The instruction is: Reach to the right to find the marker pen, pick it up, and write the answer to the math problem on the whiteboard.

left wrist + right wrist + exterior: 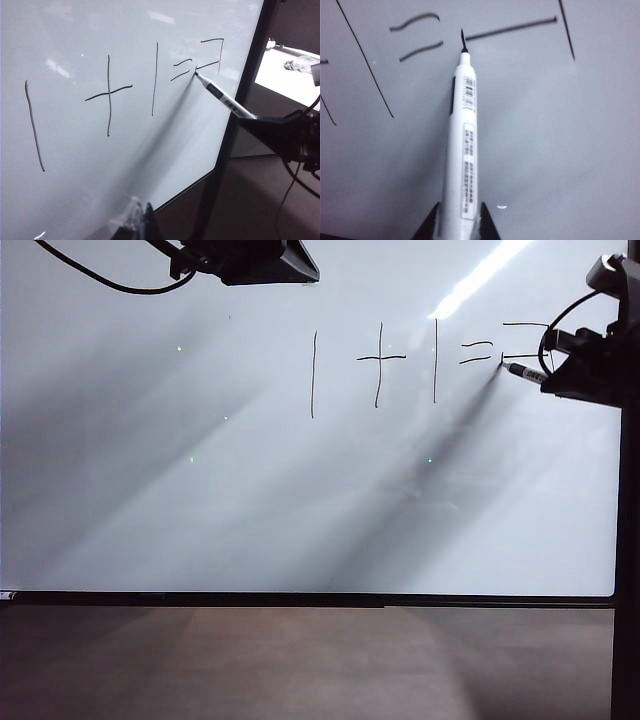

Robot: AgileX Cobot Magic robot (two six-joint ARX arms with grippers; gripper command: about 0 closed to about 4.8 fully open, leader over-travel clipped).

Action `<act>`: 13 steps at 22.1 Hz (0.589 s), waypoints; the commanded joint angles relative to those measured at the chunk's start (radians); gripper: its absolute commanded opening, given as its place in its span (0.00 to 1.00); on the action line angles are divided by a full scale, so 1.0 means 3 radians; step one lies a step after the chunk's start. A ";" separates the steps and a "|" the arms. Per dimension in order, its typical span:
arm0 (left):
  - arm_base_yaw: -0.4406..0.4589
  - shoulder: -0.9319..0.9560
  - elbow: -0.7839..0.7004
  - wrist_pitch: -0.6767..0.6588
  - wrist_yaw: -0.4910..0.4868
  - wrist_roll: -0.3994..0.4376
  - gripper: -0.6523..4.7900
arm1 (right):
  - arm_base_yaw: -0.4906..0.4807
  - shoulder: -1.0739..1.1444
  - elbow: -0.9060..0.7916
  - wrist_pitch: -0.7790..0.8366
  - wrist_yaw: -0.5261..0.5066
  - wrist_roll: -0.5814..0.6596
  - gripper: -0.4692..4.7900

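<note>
The marker pen is clamped in the right claw, its dark pointed tip pressed to the whiteboard at the left end of the middle stroke of the answer, just right of the equals sign.

The right wrist view shows what the others cannot: the barrel is pale with printed labels, the edge of a dark label runs along one side, and the two dark fingers sit narrowly closed against the pen's rear end.

The left wrist view gives the side angle. There the pen slants from the dark right claw to the board, its shadow stretches across the glossy surface, and the whole math problem reads one plus one equals. The answer so far has a top stroke, a right-hand vertical and a middle stroke. This view also shows the board's black frame edge and a bright room beyond it.

The exterior view alone shows both arms. The right claw reaches in from the right edge with the pen. The left claw hangs at the top, near the board, above the left end of the writing; I cannot tell how wide its fingers stand. Below the board lies a brownish floor.
</note>
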 commanded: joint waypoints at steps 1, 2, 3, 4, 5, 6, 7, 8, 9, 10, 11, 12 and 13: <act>-0.0004 -0.0013 0.0006 0.0031 0.0008 0.0004 0.11 | -0.0005 0.0053 0.0019 -0.0099 0.0066 -0.0020 0.08; -0.0004 -0.0013 0.0006 0.0031 0.0008 0.0004 0.11 | -0.0005 0.0066 0.0019 -0.0107 0.0067 -0.0029 0.08; -0.0004 -0.0013 0.0008 0.0031 0.0008 0.0004 0.11 | -0.0005 0.0075 0.0019 -0.0111 0.0067 -0.0029 0.08; -0.0004 -0.0013 0.0006 0.0029 0.0008 0.0004 0.11 | -0.0005 0.0079 0.0019 -0.0126 0.0069 -0.0029 0.08; -0.0004 -0.0013 0.0008 0.0028 0.0008 0.0004 0.11 | -0.0005 0.0090 0.0019 -0.0141 0.0069 -0.0031 0.08; -0.0004 -0.0013 0.0008 0.0031 0.0008 0.0004 0.11 | -0.0005 0.0092 0.0018 -0.0155 0.0079 -0.0034 0.08; -0.0004 -0.0013 0.0006 0.0029 0.0008 0.0004 0.11 | -0.0005 0.0093 0.0018 -0.0187 0.0109 -0.0043 0.08; -0.0004 -0.0013 0.0008 0.0031 0.0008 0.0004 0.11 | -0.0005 0.0093 0.0018 -0.0206 0.0117 -0.0056 0.08; -0.0004 -0.0013 0.0008 0.0031 0.0008 0.0004 0.11 | -0.0005 0.0093 0.0018 -0.0215 0.0117 -0.0079 0.08; -0.0004 -0.0013 0.0006 0.0029 0.0008 0.0004 0.11 | -0.0005 0.0093 0.0018 -0.0217 0.0117 -0.0089 0.08; -0.0004 -0.0013 0.0008 0.0031 0.0008 0.0004 0.11 | -0.0005 0.0093 0.0018 -0.0221 0.0118 -0.0089 0.08; -0.0004 -0.0013 0.0006 0.0031 0.0008 0.0004 0.11 | -0.0005 0.0093 0.0018 -0.0230 0.0123 -0.0089 0.08; -0.0004 -0.0013 0.0006 0.0031 0.0008 0.0004 0.11 | -0.0005 0.0093 0.0017 -0.0237 0.0123 -0.0089 0.08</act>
